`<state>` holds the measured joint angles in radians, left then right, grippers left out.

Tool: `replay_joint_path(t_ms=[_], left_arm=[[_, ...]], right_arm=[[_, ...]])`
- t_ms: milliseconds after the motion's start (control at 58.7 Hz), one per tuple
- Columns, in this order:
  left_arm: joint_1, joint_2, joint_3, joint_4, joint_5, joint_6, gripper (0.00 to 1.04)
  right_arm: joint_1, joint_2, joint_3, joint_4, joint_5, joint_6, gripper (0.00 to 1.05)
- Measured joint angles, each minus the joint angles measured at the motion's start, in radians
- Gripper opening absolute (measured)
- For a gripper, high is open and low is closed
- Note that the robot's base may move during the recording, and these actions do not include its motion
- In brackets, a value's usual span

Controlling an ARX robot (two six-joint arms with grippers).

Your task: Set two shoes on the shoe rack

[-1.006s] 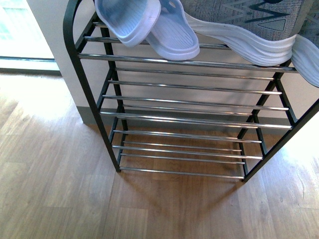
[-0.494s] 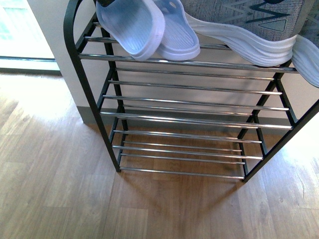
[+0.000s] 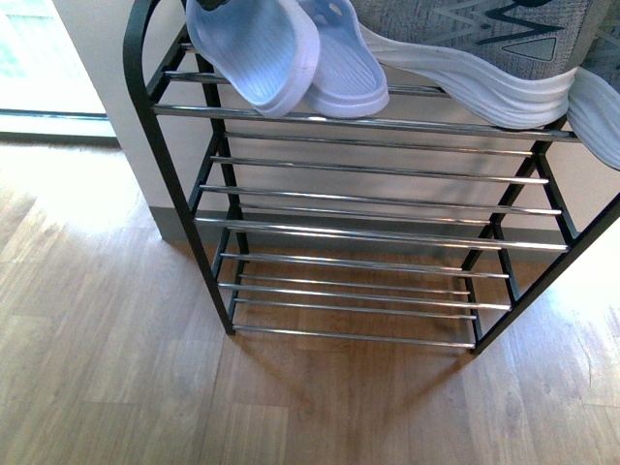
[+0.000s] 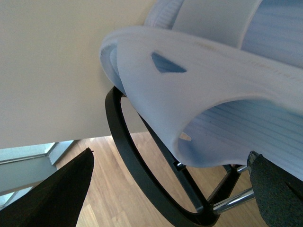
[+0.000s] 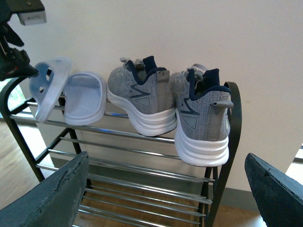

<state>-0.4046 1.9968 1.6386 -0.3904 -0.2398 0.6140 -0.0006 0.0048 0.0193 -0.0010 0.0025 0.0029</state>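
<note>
The shoe rack [image 3: 165, 165] has a black frame and chrome rods. On its top shelf one light-blue slide [image 3: 254, 50] leans tilted against a second slide [image 3: 347, 70] that lies flat. To their right stand two grey sneakers [image 3: 465, 73] with white soles, heels out [image 5: 142, 101] [image 5: 203, 120]. My left gripper [image 4: 170, 189] is open right at the tilted slide [image 4: 189, 94], over the rack's rounded side top [image 4: 137, 175]; nothing is between its fingers. My right gripper [image 5: 165, 198] hangs open in front of the rack, apart from the shoes.
Wooden floor [image 3: 107, 387] lies in front of the rack and a pale wall [image 5: 189, 28] stands behind it. A bright doorway or window [image 3: 39, 68] is at the far left. The lower shelves [image 3: 368, 232] hold nothing.
The tilted slide sank lower and to the right, coming to lean on the flat slide and the front rods. It has stayed still for the last half second.
</note>
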Motion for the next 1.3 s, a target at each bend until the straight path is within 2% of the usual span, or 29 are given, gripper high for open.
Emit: replay_joint_path(t_ms=[136,290,409,545,852,972,1108,1142,1176,1210,1227,1295], left_arm=[[-0.006,-0.109,-0.121,0.128,0.023,-0.025,0.95],[0.014,-0.391,-0.402,0.390,0.003,-0.117,0.95],[0.048,-0.600,-0.592,0.511,-0.031,-0.212,0.95],[0.098,-0.782,-0.758,0.550,-0.057,-0.320,0.95],[0.274,-1.089,-1.092,0.576,-0.067,-0.577,0.95],[0.316,-1.128,-1.154,0.602,-0.056,-0.637,0.95],[0.317,-1.128,-1.154,0.606,-0.051,-0.653,0.95],[0.334,-1.131,-1.168,0.647,0.009,-0.645,0.92],[0.367,-1.142,-1.208,0.742,0.114,-0.637,0.85],[0.382,-1.153,-1.239,0.797,0.172,-0.634,0.80],[0.386,-1.158,-1.249,0.813,0.189,-0.634,0.78],[0.399,-1.209,-1.326,0.869,0.233,-0.629,0.60]], right_arm=[[0.000,0.000,0.000,0.000,0.000,0.000,0.96],[0.000,0.000,0.000,0.000,0.000,0.000,0.96],[0.000,0.000,0.000,0.000,0.000,0.000,0.96],[0.000,0.000,0.000,0.000,0.000,0.000,0.96],[0.000,0.000,0.000,0.000,0.000,0.000,0.96],[0.000,0.000,0.000,0.000,0.000,0.000,0.96],[0.000,0.000,0.000,0.000,0.000,0.000,0.96],[0.000,0.000,0.000,0.000,0.000,0.000,0.96],[0.000,0.000,0.000,0.000,0.000,0.000,0.96],[0.000,0.000,0.000,0.000,0.000,0.000,0.96],[0.000,0.000,0.000,0.000,0.000,0.000,0.96],[0.000,0.000,0.000,0.000,0.000,0.000,0.96]])
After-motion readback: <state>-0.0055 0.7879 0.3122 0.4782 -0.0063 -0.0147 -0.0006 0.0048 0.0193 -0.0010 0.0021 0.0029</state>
